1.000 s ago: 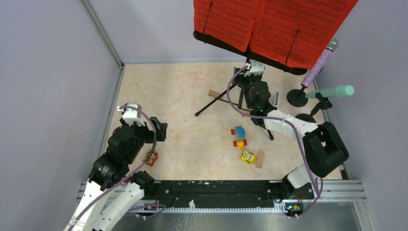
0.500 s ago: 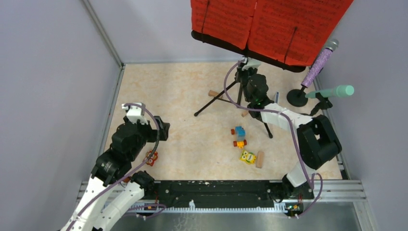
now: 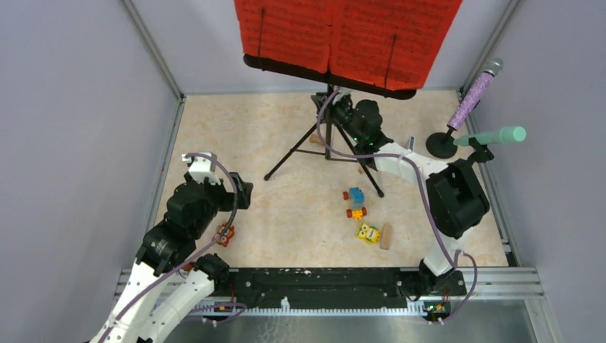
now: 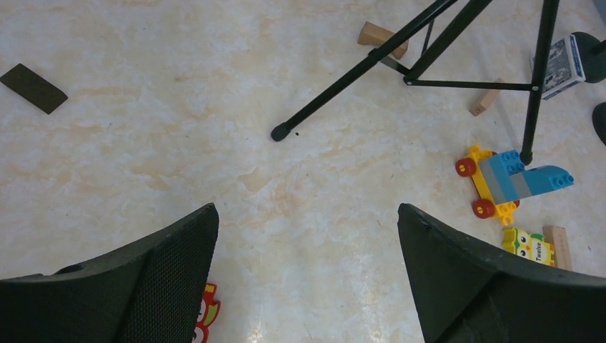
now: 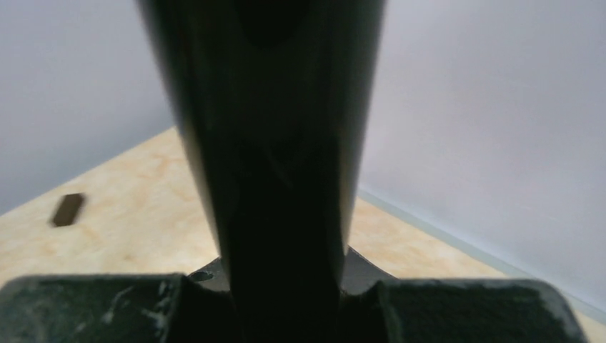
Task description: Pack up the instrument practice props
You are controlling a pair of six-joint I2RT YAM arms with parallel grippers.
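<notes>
Right now the right gripper [image 5: 279, 304] is clamping the black pole [image 5: 279, 143] of the music stand [image 3: 289, 152], with a finger pressing on either side. The stand is rising upright near the far wall and carrying red sheet-music pages [image 3: 343, 32] on its rack. The left gripper [image 4: 304, 286] is hovering wide open over the floor, holding nothing. The purple microphone [image 3: 474, 96] and the mint-green microphone [image 3: 500, 135] are sitting in their holders by the right wall.

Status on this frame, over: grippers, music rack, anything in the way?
Left gripper open, empty. Right gripper shut on music rack pole, red pages aboard. Wooden block and toy car lie by the tripod legs.
</notes>
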